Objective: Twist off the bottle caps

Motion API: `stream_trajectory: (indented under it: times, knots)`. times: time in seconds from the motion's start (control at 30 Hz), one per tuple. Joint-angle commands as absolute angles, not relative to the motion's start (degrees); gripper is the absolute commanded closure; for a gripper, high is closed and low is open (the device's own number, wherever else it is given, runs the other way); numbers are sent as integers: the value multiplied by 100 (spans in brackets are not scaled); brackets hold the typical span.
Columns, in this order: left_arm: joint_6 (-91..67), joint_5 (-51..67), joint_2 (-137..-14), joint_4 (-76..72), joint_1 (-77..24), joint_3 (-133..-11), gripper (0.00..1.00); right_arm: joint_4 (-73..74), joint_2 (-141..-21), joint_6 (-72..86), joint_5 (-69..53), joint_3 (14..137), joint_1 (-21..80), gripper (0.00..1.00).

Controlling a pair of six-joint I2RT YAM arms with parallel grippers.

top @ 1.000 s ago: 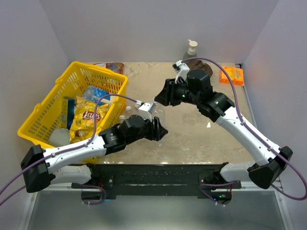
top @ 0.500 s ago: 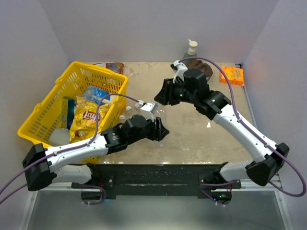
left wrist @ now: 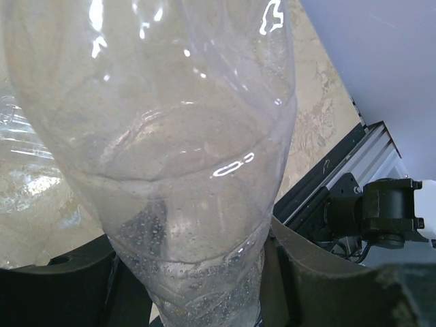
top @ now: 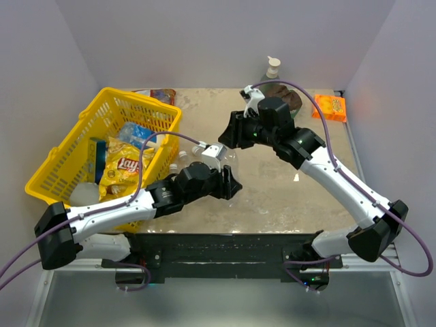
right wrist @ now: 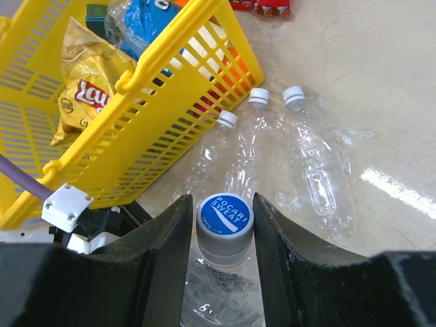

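Right wrist view: your right claw point(right wrist: 223, 208) is closed in on the blue cap point(right wrist: 225, 216), one finger hugging each side, with the cap seated on the held bottle point(left wrist: 170, 136). Your left claw point(left wrist: 204, 293) pinches that bottle's clear body. Three capped bottles point(right wrist: 248, 150) lie on the tabletop point(right wrist: 368, 82) just beyond, beside the yellow basket point(right wrist: 170, 61), and bare tabletop spreads to the right. The left arm point(top: 116, 208) reaches low toward centre. The right arm point(top: 340, 180) bends in from the far right.
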State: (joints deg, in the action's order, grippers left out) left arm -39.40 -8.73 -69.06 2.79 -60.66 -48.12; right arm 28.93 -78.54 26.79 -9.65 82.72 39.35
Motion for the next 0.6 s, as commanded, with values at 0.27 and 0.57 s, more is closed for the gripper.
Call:
stream_trajectory:
  times: [0.27, 0.57]
  knots:
    - [-3621, -571, -6962, -105, -6161, -5107, 64, 2637, -7910, 2654, -1274, 8534, 4113, 82]
    - [-3252, 945, -6083, -1633, -6003, -4133, 63, 2400, -8024, 1750, -3794, 8490, 3789, 89]
